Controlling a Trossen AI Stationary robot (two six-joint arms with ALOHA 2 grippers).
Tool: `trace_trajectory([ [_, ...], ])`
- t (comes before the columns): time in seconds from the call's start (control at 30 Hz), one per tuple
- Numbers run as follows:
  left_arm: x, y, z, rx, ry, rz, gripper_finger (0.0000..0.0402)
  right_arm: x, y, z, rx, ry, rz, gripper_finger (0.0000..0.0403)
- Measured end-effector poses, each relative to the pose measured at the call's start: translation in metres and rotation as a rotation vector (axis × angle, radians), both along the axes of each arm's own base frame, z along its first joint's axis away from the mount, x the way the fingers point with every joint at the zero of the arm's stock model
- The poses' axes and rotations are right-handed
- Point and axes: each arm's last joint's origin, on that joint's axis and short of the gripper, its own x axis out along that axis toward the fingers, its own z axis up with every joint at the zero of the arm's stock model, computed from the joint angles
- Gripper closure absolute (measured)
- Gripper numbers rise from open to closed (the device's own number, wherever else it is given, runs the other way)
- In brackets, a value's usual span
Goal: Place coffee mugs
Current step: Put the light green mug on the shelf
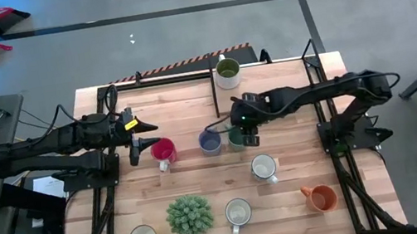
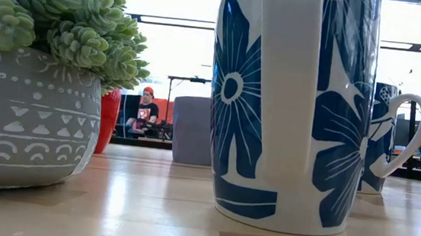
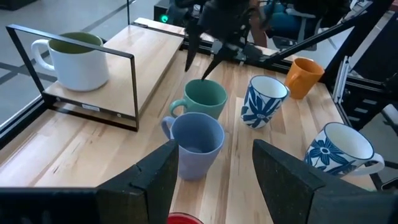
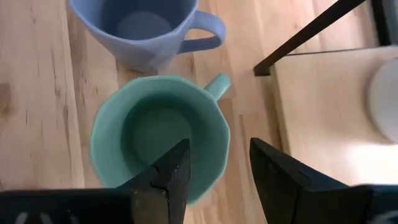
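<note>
Hovering over the teal mug point(image 4: 158, 134) mid-table beside the blue-grey mug point(image 4: 146, 28), right gripper point(image 4: 217, 171) parted astride its rim, gripping nothing; left gripper point(image 3: 214, 171) half open, empty, above the red mug point(image 1: 163, 150).

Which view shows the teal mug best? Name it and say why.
The right wrist view: the teal mug fills it from above, with the open right gripper straddling its rim. The left wrist view shows it whole but farther off. The high view has it partly under the gripper. The low view hides it.
</note>
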Motion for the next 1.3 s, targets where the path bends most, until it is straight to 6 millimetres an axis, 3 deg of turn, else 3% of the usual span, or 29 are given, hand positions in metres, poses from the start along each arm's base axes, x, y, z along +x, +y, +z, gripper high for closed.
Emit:
trace_trajectory([
  [0.27, 0.0, 0.0, 0.0, -0.001, 0.0, 0.0, 0.0209, 0.007, -0.013, -0.016, 0.026, 0.048, 0.011, 0.0258],
  [1.03, 0.0, 0.0, 0.0, -0.018, 0.001, 0.005, 0.0209, 0.029, -0.015, -0.057, 0.051, 0.101, 0.068, 0.0258],
  [1.3, 0.0, 0.0, 0.0, -0.017, 0.001, 0.005, 0.0209, 0.032, -0.016, -0.06, 0.051, 0.096, 0.067, 0.0258],
])
